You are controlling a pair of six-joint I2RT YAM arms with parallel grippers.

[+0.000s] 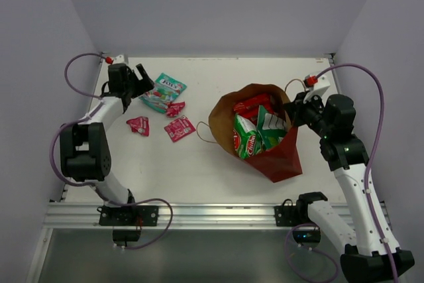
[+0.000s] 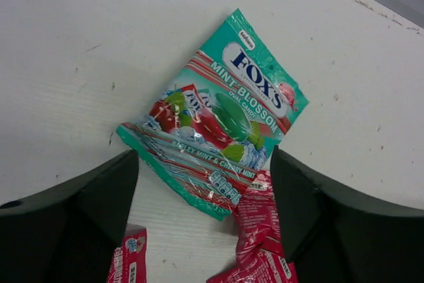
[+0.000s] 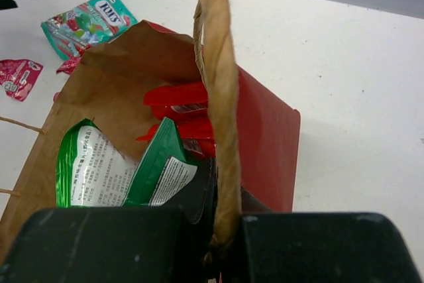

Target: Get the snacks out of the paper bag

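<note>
White table (image 1: 199, 177) sat between pale bare walls. Left gripper (image 2: 202, 180) stood wide over the teal pouch (image 2: 218, 117), which lay flat and unheld beside three pink sachets (image 1: 179, 128). Right gripper (image 3: 222, 230) pinched the handle (image 3: 215, 64) of the paper bag (image 3: 265, 137). Green chip bags (image 1: 255, 134) and red bags (image 1: 252, 105) lay inside, so roughly half the job was left.

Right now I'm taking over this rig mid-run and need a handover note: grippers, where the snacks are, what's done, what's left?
Left gripper: open, over the teal pouch on the table.
Right gripper: shut on the handle of the paper bag, bag mouth open.
Done: teal pouch and three pink sachets lie out, left of the bag.
Left: two green chip bags and the red bags inside the bag.
</note>
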